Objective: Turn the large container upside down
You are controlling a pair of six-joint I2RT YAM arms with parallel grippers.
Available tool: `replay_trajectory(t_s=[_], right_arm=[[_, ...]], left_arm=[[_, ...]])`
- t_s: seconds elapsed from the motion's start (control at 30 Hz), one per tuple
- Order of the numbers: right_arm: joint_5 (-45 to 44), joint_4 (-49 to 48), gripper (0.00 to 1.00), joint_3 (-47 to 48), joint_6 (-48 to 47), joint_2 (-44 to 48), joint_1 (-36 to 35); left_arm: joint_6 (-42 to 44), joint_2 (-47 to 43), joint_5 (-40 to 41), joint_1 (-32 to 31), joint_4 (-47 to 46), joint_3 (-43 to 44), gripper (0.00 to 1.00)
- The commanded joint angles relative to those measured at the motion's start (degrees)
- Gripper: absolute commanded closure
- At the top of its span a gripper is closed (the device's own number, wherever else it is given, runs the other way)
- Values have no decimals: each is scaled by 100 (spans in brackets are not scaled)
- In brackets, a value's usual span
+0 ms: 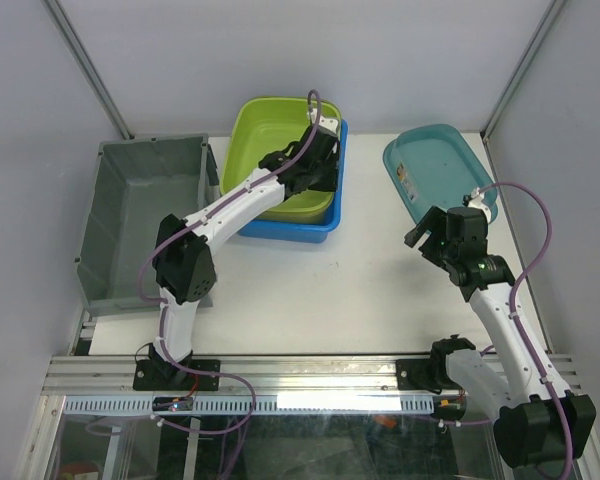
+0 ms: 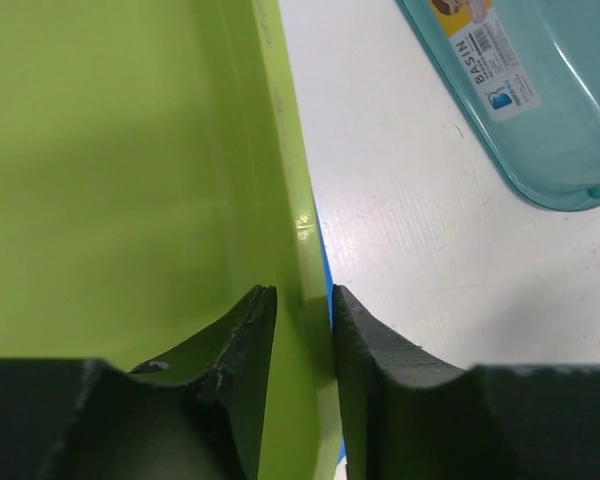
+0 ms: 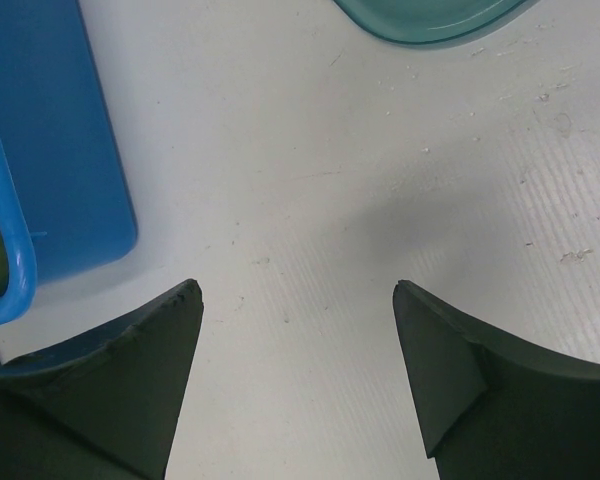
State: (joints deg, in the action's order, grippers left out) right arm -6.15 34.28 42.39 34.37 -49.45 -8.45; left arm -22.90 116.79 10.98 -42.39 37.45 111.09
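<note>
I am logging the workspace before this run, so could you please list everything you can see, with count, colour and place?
grey crate: 1, grey, far left, upright with its opening up.
green tub: 1, lime green, back centre, nested inside the blue tub.
blue tub: 1, blue, back centre, under the green tub.
teal basin: 1, teal, back right, with a printed label on it.
table: 1, white, under the tubs and basin.
left gripper: 1, black fingers, shut on the green tub's right rim, one finger inside and one outside.
right gripper: 1, black fingers, open above bare table, to the right of the blue tub.
</note>
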Motion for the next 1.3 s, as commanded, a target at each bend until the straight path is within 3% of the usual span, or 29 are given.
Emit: replay_trajectory(t_s=[0.0, 0.2, 0.67, 0.8, 0.97, 1.27], right_arm=[[-35, -68, 19, 24, -9, 148, -18], [-28, -36, 19, 24, 3, 192, -20], [569, -532, 22, -170, 343, 181, -17], [1564, -1931, 39, -752, 955, -19, -88], [1613, -3195, 61, -744, 1535, -1008, -681], [1908, -4157, 63, 873, 2030, -3851, -1519]], left_arm=[[132, -70, -188, -31, -152, 278, 75], [245, -474, -318, -84, -127, 415, 100], [669, -2028, -453, -87, -18, 844, 100], [660, -2350, -683, -95, -39, 1071, 100], [454, -2759, -1198, -94, -228, 1052, 100], [-135, -3405, -2163, -118, -748, 641, 100]])
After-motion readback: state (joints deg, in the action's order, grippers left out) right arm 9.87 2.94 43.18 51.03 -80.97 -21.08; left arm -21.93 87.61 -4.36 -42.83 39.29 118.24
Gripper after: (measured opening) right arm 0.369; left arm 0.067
